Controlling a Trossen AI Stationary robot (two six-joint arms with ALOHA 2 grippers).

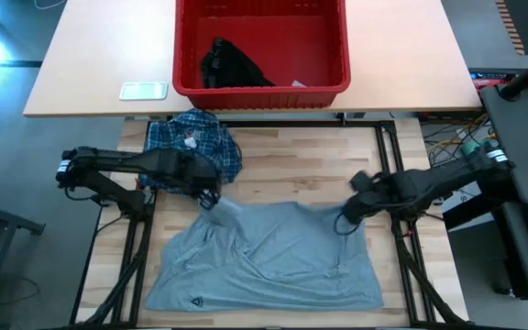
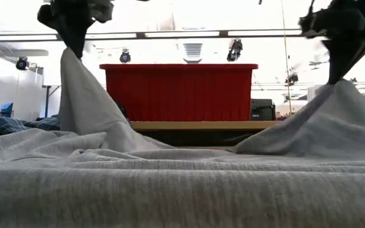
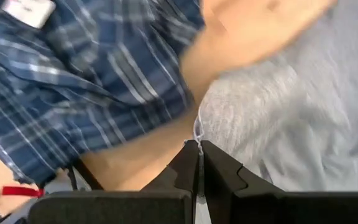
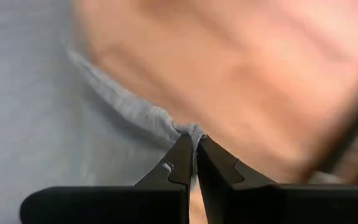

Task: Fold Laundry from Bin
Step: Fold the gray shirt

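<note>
The light grey T-shirt point(image 1: 264, 257) lies spread on the wooden table point(image 1: 291, 165). Its near part rests flat, and its far edge is pulled up into two peaks. My left gripper point(image 1: 211, 200) is shut on the left peak point(image 2: 75, 69). My right gripper point(image 1: 342, 220) is shut on the right peak point(image 2: 338, 88). The blue-and-white plaid shirt point(image 1: 195, 147) lies bunched on the table just beyond my left gripper. The red bin point(image 1: 260, 90) stands at the far side with a black garment point(image 1: 232, 66) inside. My left gripper pinches the T-shirt's hemmed edge point(image 3: 197, 134) at its far left between the two fingertips, coming from above and pointing steeply down. The cloth hangs from the tips in a taut cone, its lower part on the table. My right gripper pinches a bunched bit of the T-shirt's edge point(image 4: 188, 132) at its far right between the two fingertips, from above, slanting down. The cloth falls from the tips in a taut slope down to the table.
The bin stands on a lighter tabletop point(image 1: 90, 73) beyond the wooden one, next to a small white object point(image 1: 143, 90). Bare wood lies between the T-shirt and the bin. Cables and equipment point(image 1: 521, 183) crowd the right side.
</note>
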